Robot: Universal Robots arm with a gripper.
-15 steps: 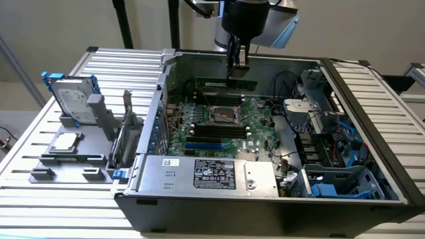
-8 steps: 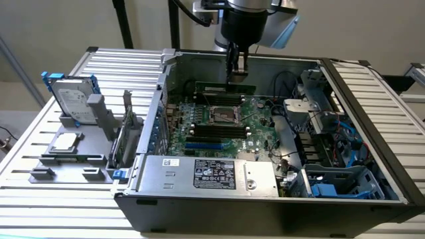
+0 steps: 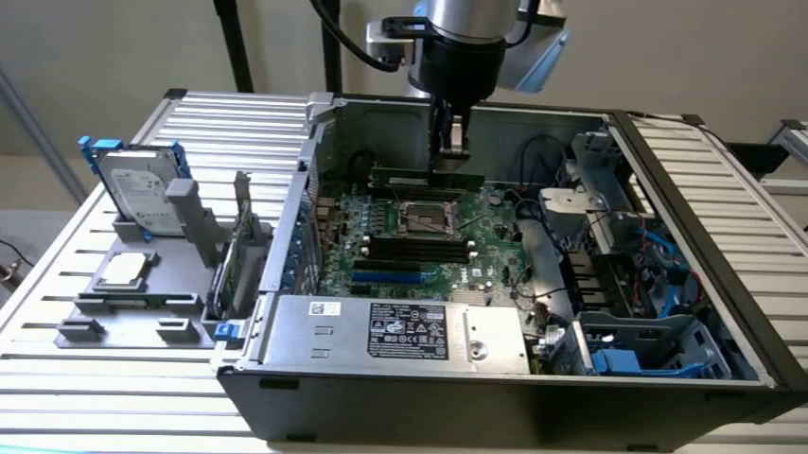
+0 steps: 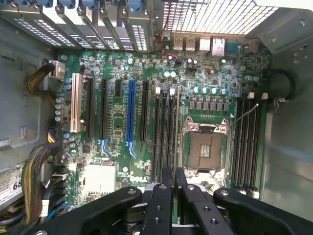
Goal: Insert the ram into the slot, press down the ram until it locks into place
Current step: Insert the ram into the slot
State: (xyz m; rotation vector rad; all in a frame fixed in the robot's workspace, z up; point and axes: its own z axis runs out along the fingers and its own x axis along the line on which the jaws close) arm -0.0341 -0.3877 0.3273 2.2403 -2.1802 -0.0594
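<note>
My gripper (image 3: 451,156) hangs inside the open computer case and is shut on the ram (image 3: 427,177), a green stick held level above the motherboard. In the wrist view the ram (image 4: 177,127) shows edge-on as a thin line running out from between my gripper's (image 4: 174,172) black fingers. It lies along the edge of a bank of long black slots (image 4: 164,132) beside the silver processor socket (image 4: 205,149). The same slots (image 3: 417,248) sit on the board well below the stick. The ram is clear of the board.
A second bank of black slots (image 4: 247,142) lies on the socket's other side. A bright blue slot (image 4: 131,112) and expansion slots sit further off. The power supply (image 3: 404,326), drive cage (image 3: 644,345) and cable bundles (image 4: 36,181) crowd the case. A hard drive (image 3: 136,189) stands on a rack outside.
</note>
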